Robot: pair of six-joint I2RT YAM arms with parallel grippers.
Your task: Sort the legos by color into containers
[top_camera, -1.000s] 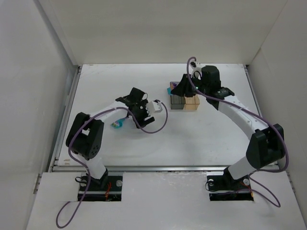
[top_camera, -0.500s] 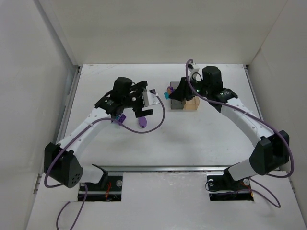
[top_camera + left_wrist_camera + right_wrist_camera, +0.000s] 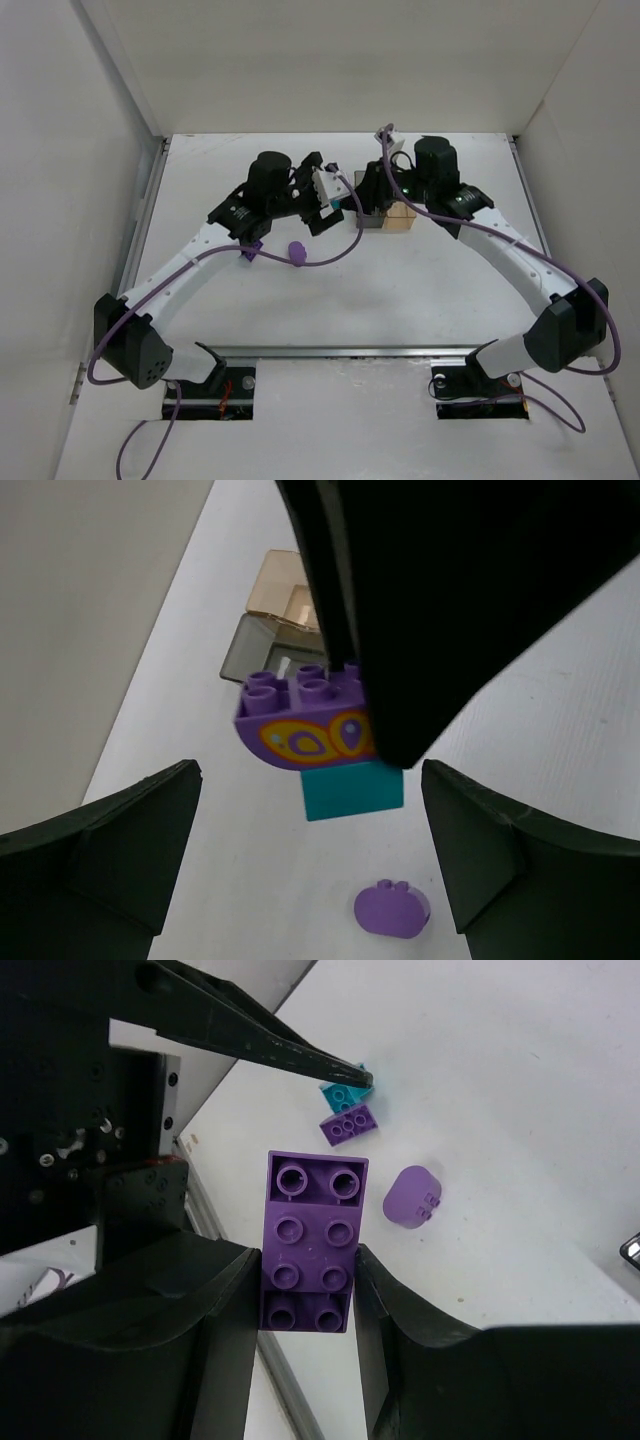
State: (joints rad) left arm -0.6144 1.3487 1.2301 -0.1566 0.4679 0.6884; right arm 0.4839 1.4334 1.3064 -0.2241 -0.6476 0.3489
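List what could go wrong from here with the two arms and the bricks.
1. Collision: the right pincer, shut on a purple brick, fills the left wrist view, very close to the open left pincer; either arm's next move may strike the other.
2. Missed drop: the teal brick under the left pincer appears short of the grey bin and amber bin, so it may end on the table.

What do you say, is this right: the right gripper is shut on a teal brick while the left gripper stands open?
Not quite. The brick clamped in the right gripper is purple, not teal, as the right wrist view shows. The rest holds: the left gripper stands open.
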